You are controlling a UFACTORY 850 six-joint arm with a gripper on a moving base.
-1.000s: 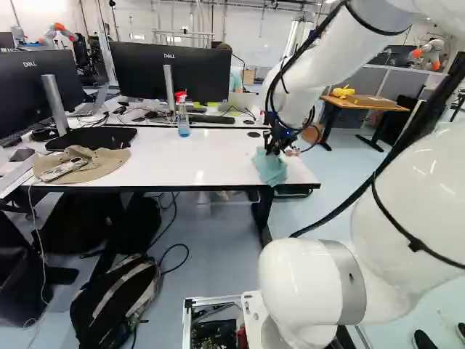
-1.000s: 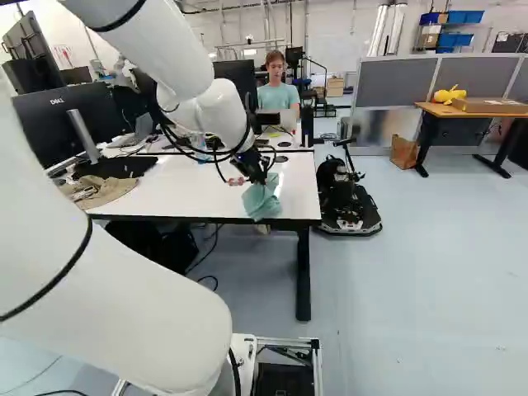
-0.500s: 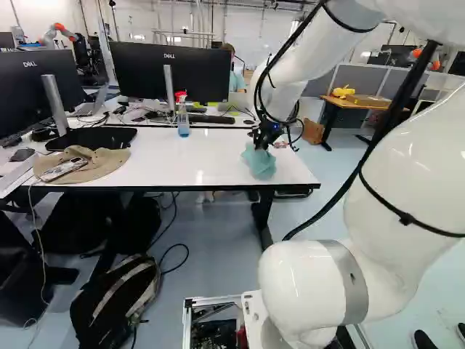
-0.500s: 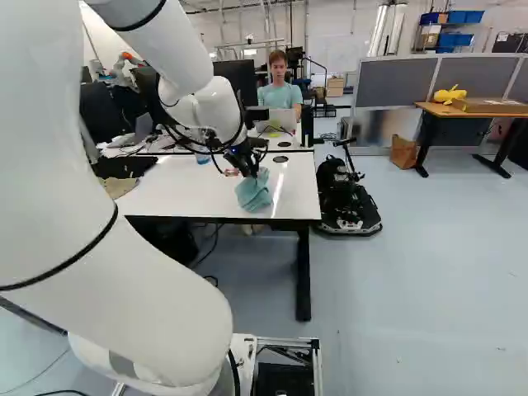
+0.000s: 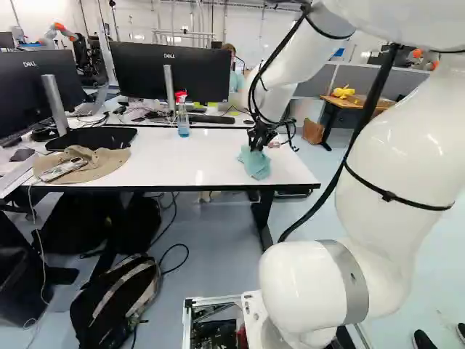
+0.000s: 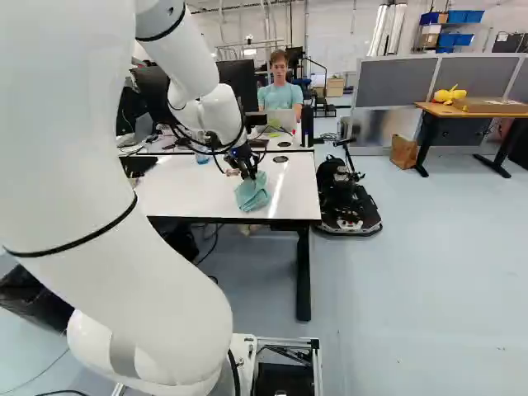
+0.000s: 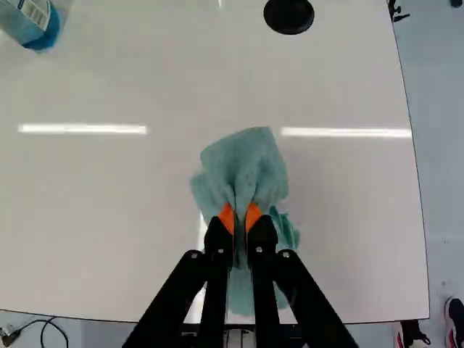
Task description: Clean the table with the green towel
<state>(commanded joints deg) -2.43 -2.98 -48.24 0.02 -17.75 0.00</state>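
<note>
We observe 1 gripper point(image 5: 256, 148), its 2 fingers point(image 7: 226, 217) grasping the bunched green towel point(image 5: 253, 163) between orange pads; the towel lies against the white tabletop point(image 5: 174, 163), near its right end in the left base view.

Towel point(image 7: 250, 165) on the table point(image 5: 174, 167) near its right end, spray bottle point(image 5: 183, 122) behind and left, hat point(image 5: 107, 163) farther left

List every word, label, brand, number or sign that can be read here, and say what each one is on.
"DELL": the monitor at the far left of the left base view.
"DELL": the monitor behind the spray bottle.
Spray bottle: print on its label, too blurred to read.
I can read nothing else.
</note>
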